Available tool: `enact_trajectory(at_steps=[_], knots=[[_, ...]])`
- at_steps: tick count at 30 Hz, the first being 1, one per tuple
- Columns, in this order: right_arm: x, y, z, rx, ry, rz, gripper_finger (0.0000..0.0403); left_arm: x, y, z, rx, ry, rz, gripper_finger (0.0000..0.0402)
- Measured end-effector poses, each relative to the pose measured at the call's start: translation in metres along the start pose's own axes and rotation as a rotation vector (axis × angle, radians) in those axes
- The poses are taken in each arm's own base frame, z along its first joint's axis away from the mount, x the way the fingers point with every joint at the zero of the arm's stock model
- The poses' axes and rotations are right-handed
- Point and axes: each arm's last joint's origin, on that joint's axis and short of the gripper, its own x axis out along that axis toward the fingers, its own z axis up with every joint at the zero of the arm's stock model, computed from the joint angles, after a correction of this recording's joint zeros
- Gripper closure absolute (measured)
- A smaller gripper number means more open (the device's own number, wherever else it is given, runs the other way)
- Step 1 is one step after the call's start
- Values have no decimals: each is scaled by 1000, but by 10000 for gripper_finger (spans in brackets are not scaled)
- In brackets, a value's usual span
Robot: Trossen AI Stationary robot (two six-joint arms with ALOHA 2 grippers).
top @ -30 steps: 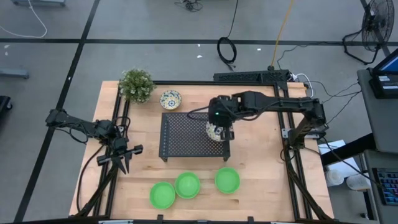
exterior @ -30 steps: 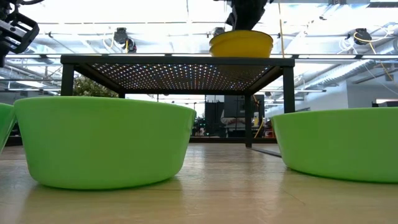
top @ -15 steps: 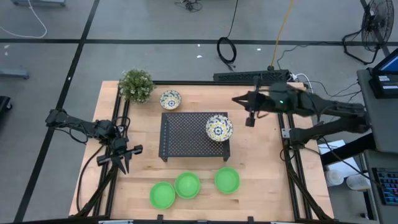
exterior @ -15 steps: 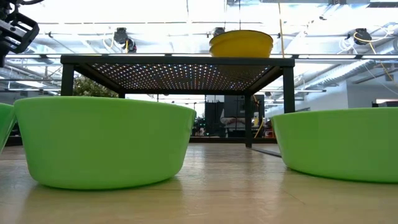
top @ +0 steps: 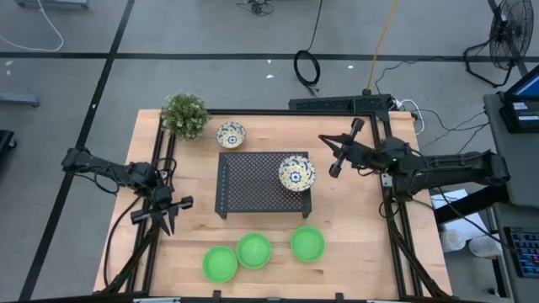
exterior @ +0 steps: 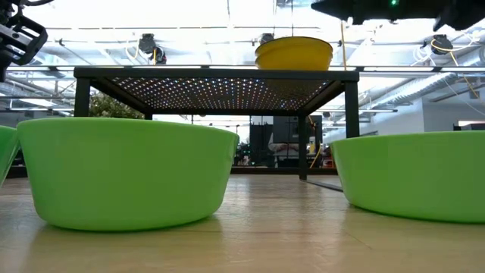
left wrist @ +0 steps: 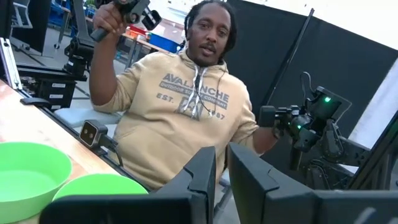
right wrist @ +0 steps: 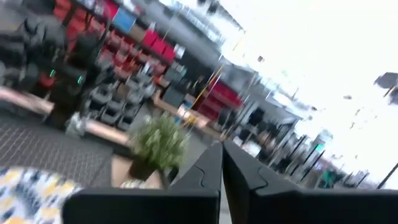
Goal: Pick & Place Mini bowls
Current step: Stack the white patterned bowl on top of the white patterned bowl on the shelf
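Ok so one patterned bowl (top: 296,172) sits on top of the black rack (top: 253,183), right at its far right corner, basically hugging the rack's right edge. The second patterned bowl (top: 231,135) is on the tabletop (top: 345,227) just behind the rack's back edge, next to the little plant (top: 185,114) in the far left corner. Only two patterned ones show up from above.

Three green bowls (top: 253,250) line up along the near edge of the tabletop: the left two are touching or nearly so, the third (top: 307,243) stands a bit apart to the right, in front of the rack's right end.

The right hand (top: 335,166) hangs off to the right of the rack, apart from the bowl on it, fingers pressed together and holding nothing. Between the rack and the right frame rail there's an open strip of bare wood.

The left hand (top: 167,214) waits at the left side of the tabletop, well apart from everything, fingers a narrow gap apart with nothing between them. Bare wood there too, between the rack and the left rail.

A person in a tan hoodie (left wrist: 186,106) is in the left wrist view, beyond the table's near edge.
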Motion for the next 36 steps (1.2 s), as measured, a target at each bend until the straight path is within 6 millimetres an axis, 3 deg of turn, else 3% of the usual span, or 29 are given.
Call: enact_trajectory(at_steps=[12, 16, 19, 24, 36], knots=[[0, 1, 4, 7, -83, 51, 403, 0, 0, -1, 30, 24, -32, 355], [1, 1, 3, 48, -78, 56, 403, -1, 3, 1, 201, -27, 86, 355], [1, 1, 3, 95, -69, 62, 403, -2, 6, 5, 441, -62, 205, 355], [0, 2, 3, 179, -67, 71, 403, -3, 7, 8, 697, -69, 279, 355], [1, 2, 2, 245, -58, 77, 403, -4, 8, 9, 529, -103, 306, 355]])
